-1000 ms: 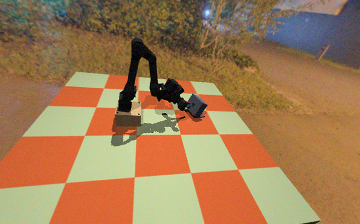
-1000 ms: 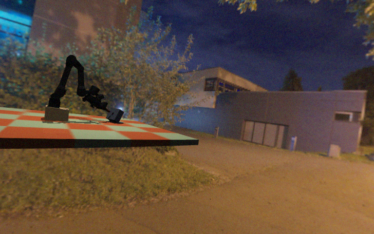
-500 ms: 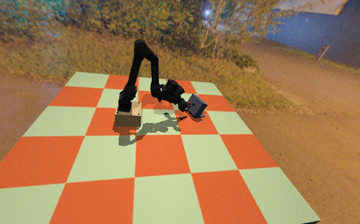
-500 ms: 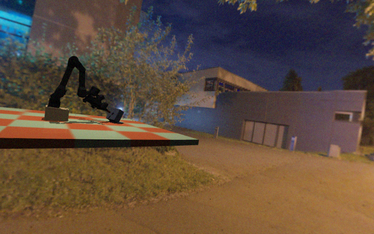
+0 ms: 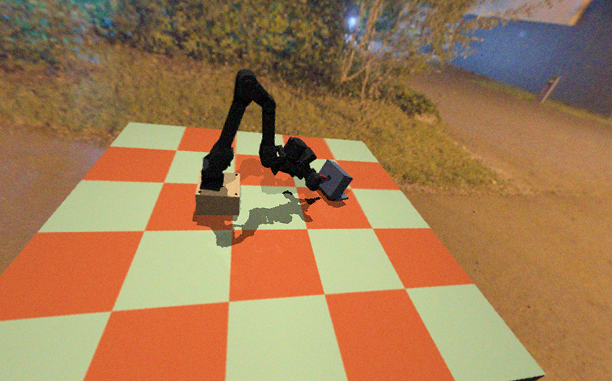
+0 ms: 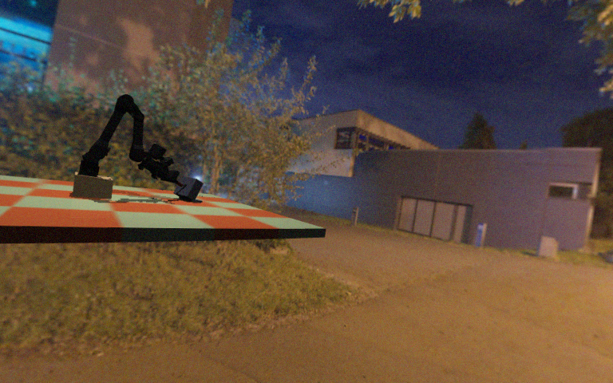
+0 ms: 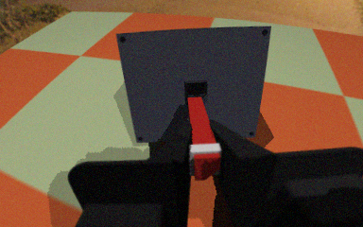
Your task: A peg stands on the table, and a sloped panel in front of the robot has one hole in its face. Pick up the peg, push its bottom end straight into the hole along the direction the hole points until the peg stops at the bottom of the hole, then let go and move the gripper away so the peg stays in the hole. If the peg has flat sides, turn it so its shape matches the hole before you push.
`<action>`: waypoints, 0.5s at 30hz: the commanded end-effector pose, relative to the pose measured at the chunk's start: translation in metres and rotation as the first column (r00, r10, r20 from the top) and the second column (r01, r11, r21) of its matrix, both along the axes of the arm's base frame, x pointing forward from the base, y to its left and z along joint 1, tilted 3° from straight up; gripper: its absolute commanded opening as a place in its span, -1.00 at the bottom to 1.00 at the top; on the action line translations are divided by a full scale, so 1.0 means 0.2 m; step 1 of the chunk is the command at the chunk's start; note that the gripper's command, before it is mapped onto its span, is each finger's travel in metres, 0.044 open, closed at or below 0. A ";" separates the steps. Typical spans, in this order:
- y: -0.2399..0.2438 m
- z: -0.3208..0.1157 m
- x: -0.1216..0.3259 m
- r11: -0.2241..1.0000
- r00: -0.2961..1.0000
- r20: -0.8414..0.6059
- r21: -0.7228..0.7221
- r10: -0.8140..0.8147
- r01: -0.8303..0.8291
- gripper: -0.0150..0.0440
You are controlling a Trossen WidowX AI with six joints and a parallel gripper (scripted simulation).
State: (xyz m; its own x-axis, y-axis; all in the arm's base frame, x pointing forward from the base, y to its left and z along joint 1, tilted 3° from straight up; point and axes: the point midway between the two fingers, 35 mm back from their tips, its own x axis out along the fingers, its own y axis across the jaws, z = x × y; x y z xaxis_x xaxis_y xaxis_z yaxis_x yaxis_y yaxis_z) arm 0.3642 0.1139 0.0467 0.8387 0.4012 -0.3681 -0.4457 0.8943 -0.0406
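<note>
your end effector [image 7: 204, 142] is clamped on the red peg [image 7: 200, 124], whose far tip sits at the mouth of the square hole [image 7: 196, 88] in the sloped panel [image 7: 156, 71] on the tabletop [image 7: 57, 109].

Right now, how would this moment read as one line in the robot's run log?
phase: insertion | fingers: shut on red peg | peg tip: at square hole | panel: sloped, on table | release: not yet

Arm [image 6: 131, 135] — fingers [image 6: 177, 182] at panel [image 6: 189, 188]
</note>
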 end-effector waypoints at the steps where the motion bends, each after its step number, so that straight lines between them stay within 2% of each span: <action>1: 0.01 0.02 0.04 1.000 1.000 0.011 0.005 -0.005 0.005 -0.49; 15: 0.01 0.00 0.02 1.000 1.000 0.004 0.001 0.000 0.000 -0.49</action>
State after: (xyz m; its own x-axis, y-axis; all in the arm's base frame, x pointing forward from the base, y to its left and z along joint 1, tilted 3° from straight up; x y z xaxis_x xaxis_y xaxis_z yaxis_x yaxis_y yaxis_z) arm 0.3691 0.1155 0.0478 0.8404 0.4016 -0.3638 -0.4454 0.8943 -0.0417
